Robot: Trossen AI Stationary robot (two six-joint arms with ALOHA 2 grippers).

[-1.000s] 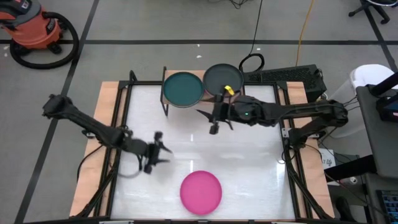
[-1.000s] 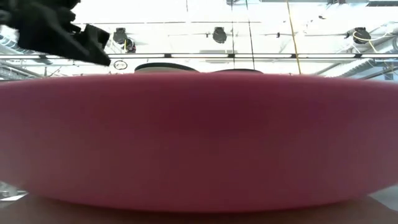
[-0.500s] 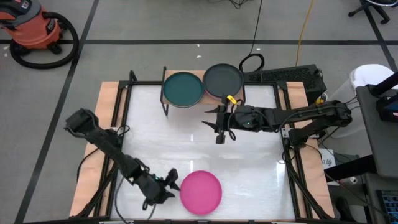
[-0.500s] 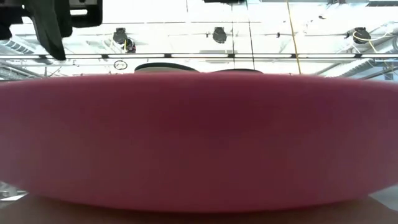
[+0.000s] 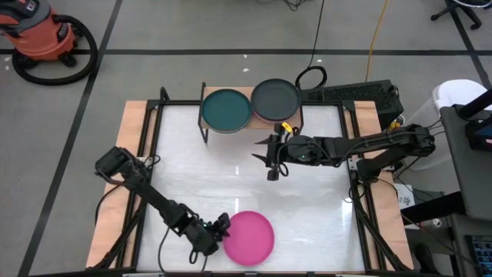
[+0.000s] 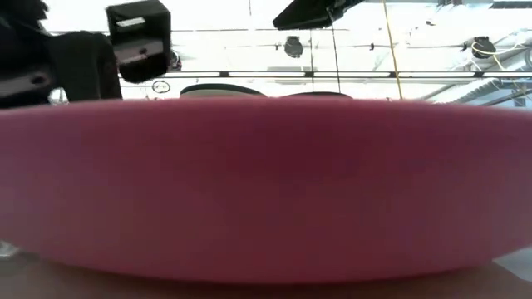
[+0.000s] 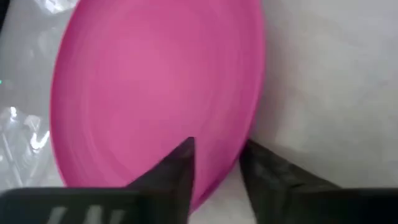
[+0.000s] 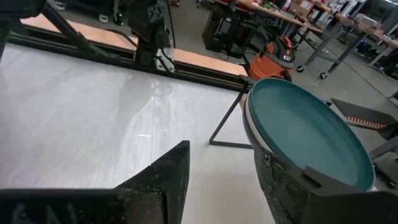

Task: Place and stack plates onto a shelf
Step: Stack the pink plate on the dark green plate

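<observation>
A hot pink plate [image 5: 248, 238] lies flat near the table's near edge and fills the low view [image 6: 266, 191]. My left gripper [image 5: 221, 230] is open at the plate's left rim. In the left wrist view [image 7: 217, 171] one finger is over the plate's inside and one is outside over the table. My right gripper [image 5: 274, 161] hangs open and empty above mid-table, just near of the shelf [image 5: 204, 131]. On the shelf's top sit a dark teal plate [image 5: 226, 109] and a charcoal plate [image 5: 276, 98]; the teal plate also shows in the right wrist view [image 8: 305, 134]. My left gripper comes slanting down from the table's left, with its open fingers [image 7: 180, 168] on either side of the pink plate's left rim [image 7: 233, 158]. I cannot tell whether either finger touches the rim. The plate lies flat on the table.
The white table top [image 5: 192, 169] between the shelf and the pink plate is bare. Wooden borders and black frame rails [image 5: 146, 154] run along the sides. An orange vacuum [image 5: 42, 35] and a keyboard [image 5: 346, 94] lie beyond the table.
My left gripper has swung from the table's left middle toward the near edge and right, arriving at the pink plate's left rim. My right gripper has drawn a little away from the shelf toward the near edge. The plates have stayed in place.
</observation>
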